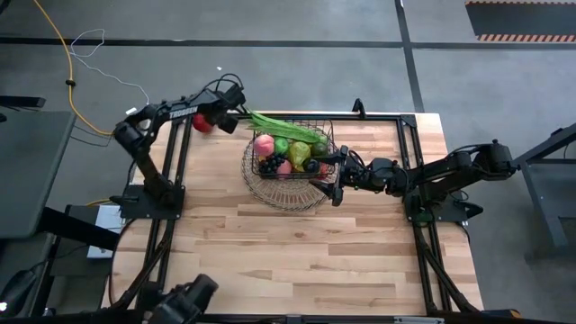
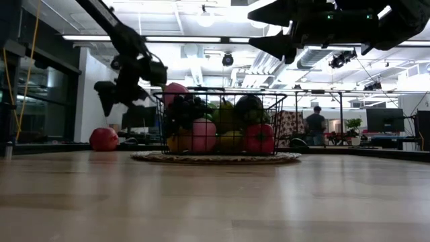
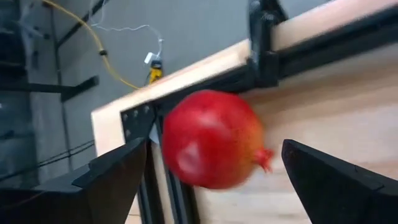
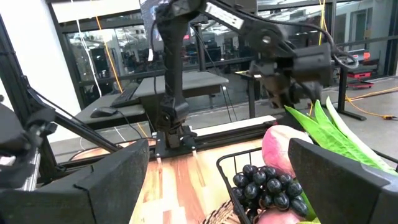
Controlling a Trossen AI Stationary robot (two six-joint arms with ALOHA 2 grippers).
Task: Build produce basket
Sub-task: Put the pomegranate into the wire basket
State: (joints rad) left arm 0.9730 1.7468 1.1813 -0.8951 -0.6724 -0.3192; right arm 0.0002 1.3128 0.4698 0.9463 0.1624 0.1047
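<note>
Pomegranate (image 3: 211, 140) loose at bench (image 1: 297, 261) far corner, between spread fingers of left gripper (image 1: 219, 120). Could roll off edge if nudged. Basket (image 1: 301, 148) nearly full; right gripper (image 1: 335, 174) beside it, fingers spread.

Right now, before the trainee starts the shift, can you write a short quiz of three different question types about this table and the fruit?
1. True or false: the red pomegranate already lies inside the basket.
2. Which gripper hangs open right over the pomegranate?
A. left gripper
B. right gripper
C. neither
3. Fill in: the basket stands on a round woven ____.

Key
1. False. It lies on the table near the far left corner, outside the basket.
2. A. The right gripper, also open, waits at the basket's right side.
3. dish
</note>
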